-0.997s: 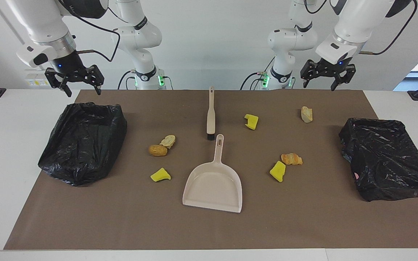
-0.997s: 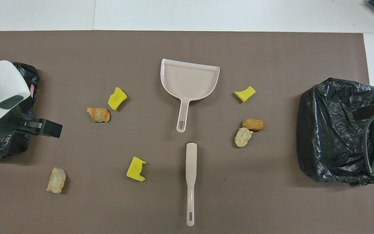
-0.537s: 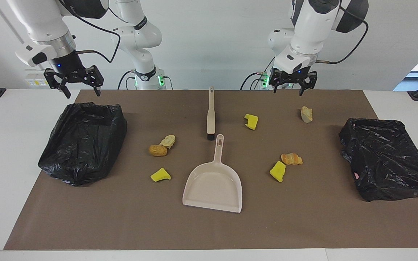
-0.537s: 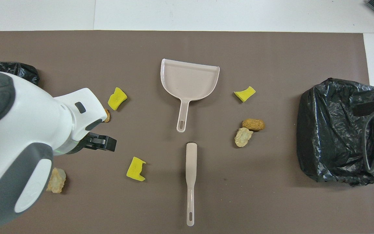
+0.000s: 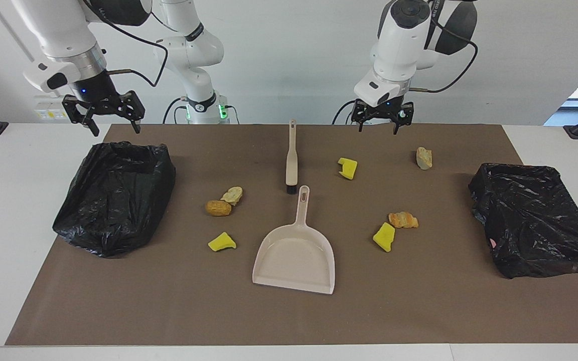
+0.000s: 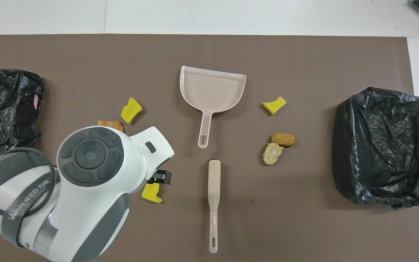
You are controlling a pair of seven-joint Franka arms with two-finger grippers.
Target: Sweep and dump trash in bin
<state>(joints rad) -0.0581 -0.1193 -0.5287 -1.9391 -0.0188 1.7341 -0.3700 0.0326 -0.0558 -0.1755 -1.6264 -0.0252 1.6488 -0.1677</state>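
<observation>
Seven trash scraps lie on the brown mat: yellow sponge chunks (image 5: 347,168) (image 5: 384,236) (image 5: 222,242), beige lumps (image 5: 424,158) (image 5: 232,195), a brown lump (image 5: 218,208) and an orange-brown lump (image 5: 403,219). The beige dustpan (image 5: 294,260) lies mid-mat, the beige brush (image 5: 291,155) nearer to the robots, its bristle end by the dustpan's handle. My left gripper (image 5: 379,129) is open, raised over the mat by the sponge chunk (image 6: 152,193) nearest the robots. My right gripper (image 5: 114,129) is open, high over its bin. In the overhead view the left arm hides one beige lump.
Two bins lined with black bags stand on the mat, one at the right arm's end (image 5: 116,195) and one at the left arm's end (image 5: 535,220). The brown mat (image 5: 168,311) covers most of the white table.
My left arm has swung from over the bin at its end toward the middle of the table, gripper still open. The right gripper has hardly moved. Nothing on the mat has moved.
</observation>
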